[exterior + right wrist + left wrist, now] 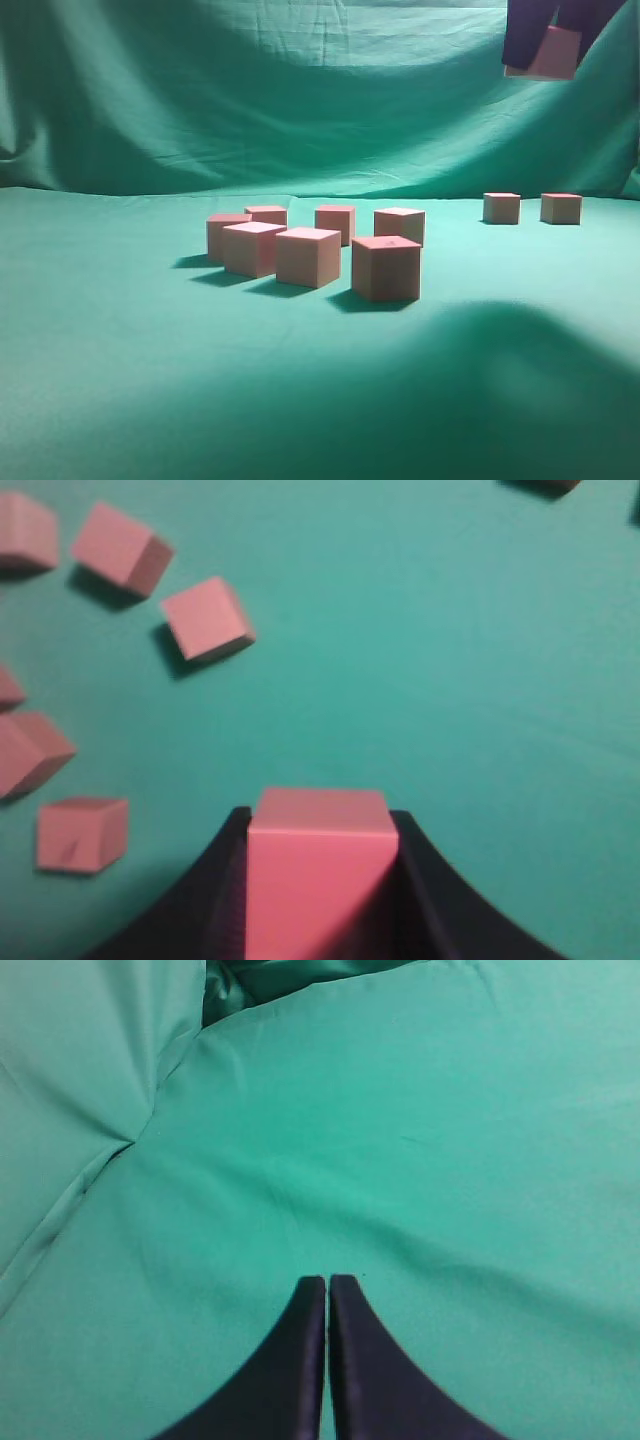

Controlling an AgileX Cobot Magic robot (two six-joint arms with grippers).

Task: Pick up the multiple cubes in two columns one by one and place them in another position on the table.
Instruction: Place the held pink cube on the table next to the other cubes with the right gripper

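My right gripper (545, 45) is shut on a pink cube (548, 53) and holds it high above the table at the upper right. The held cube (320, 870) fills the space between the dark fingers (318, 825) in the right wrist view. Several cubes stand in two rows at mid-table, the nearest one (386, 267) in front. Two more cubes (501, 207) (561, 208) stand apart at the far right. Loose cubes (207, 618) show below in the right wrist view. My left gripper (327, 1282) is shut and empty over bare cloth.
The table (150, 380) is covered in teal-green cloth with a matching draped backdrop (300, 90). A dark shadow lies on the cloth at the lower right. In the left wrist view, cloth folds (120, 1130) run along the left.
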